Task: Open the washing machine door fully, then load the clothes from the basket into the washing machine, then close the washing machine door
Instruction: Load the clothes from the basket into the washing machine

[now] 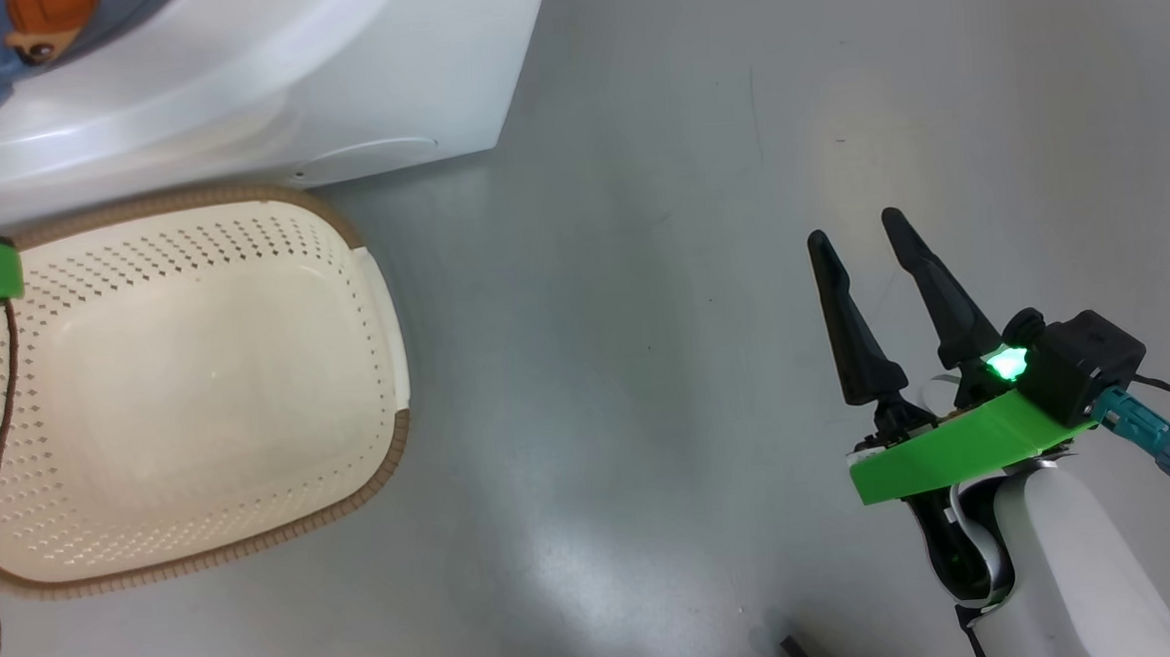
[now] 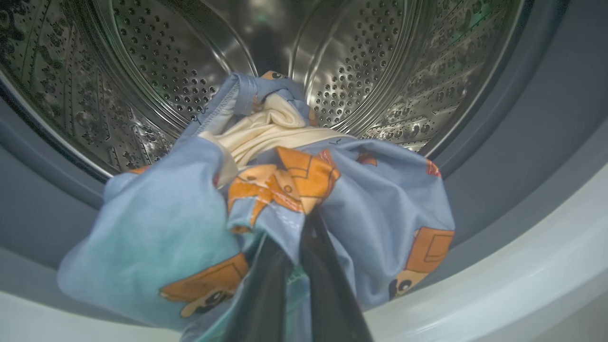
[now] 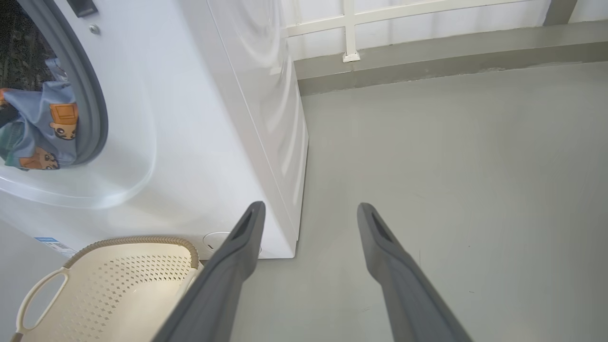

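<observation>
At the mouth of the washing machine [image 3: 199, 118], the L end effector [image 2: 304, 228] has its fingers together. As far as I can judge, a fold of the clothes [image 2: 156, 237] is caught at the tips: blue fabric bunches round both fingers and a strip of it sits in the slit btw them.

The bundle lies on the lower lip of the grey gasket [image 2: 498, 156], half in, half out. Its upper part, w/ the cream waistband, reaches into the steel drum [image 2: 180, 61], while the lower folds hang over the white front edge. That's prob. why the grip is here: cloth left on the lip could slide back out or get trapped by the door, so it needs a shove deeper.

The basket [image 1: 364, 310] stands on the floor [image 1: 642, 265] right against the machine's front, below the opening, which makes for a short lift. Its smooth bottom is bare, so loading looks nearly done.

The R end effector [image 1: 855, 229] hangs over bare floor well off to the side, fingers apart, nothing btw them. It's out of the way, maybe kept for the door.

Next, I'd guess: push the bundle past the gasket, let go, pull out. The risk is fabric snagging on the fingers and dragging back over the lip.
</observation>
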### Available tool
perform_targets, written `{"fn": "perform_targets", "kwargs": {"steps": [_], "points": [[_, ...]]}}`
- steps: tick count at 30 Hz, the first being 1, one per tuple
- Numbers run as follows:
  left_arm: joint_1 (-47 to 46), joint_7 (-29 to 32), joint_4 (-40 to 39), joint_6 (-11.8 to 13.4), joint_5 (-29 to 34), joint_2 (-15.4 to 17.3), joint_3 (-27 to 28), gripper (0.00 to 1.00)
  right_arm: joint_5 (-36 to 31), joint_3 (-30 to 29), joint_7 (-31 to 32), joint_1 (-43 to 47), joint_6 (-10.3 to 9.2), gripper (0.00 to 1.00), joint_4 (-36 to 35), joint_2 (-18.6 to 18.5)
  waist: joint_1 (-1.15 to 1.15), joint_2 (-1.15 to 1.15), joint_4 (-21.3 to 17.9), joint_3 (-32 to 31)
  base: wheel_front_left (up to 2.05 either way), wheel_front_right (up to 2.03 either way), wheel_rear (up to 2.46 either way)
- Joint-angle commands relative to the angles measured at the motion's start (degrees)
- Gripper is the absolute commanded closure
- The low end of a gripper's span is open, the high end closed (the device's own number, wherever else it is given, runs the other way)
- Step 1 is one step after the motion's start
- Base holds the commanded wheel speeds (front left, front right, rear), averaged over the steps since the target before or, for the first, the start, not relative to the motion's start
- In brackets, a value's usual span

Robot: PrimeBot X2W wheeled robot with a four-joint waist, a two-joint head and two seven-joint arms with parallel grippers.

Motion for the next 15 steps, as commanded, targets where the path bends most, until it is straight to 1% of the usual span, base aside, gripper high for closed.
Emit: {"fn": "perform_targets", "kwargs": {"steps": [1, 3, 6, 10, 15], "points": [[-0.46, -0.36, -2.01, -0.14, 0.78, 2.74, 1.21, 1.0, 0.86, 1.29, -0.27, 0.48, 0.09, 0.0, -1.28, 0.2, 0.0, 0.0, 0.04, 0.03, 0.0, 0.0, 0.0], [-2.19, -0.36, -1.66, -0.14, 1.2, 3.33, 0.45, 1.0, 1.03, 1.53, -0.27, 0.34, 0.09, 0.0, -1.22, 0.2, 0.0, 0.0, 0.0, 0.08, 0.0, 0.0, 0.0], [-6.17, -0.36, 1.42, -0.14, 1.22, 4.49, -1.69, 1.0, 1.33, 2.03, -0.27, 0.1, 0.09, 0.0, -1.18, 0.2, 0.0, 0.0, -0.35, 0.22, 0.0, 0.0, 0.0], [-12.91, -0.34, 9.18, -0.14, -0.8, 5.88, -5.82, 1.0, 2.01, 2.67, -0.27, 0.06, 0.09, 0.0, -1.06, 0.2, 0.0, 0.0, -1.31, 0.33, 0.0, 0.0, 0.0], [-22.68, 1.78, 19.51, -0.14, -2.42, 7.87, -11.59, 1.0, 2.82, 3.32, -0.27, 0.39, 0.09, 0.0, -1.07, 0.2, 0.0, 0.0, -3.07, 0.87, 0.0, 0.0, 0.0]]}}
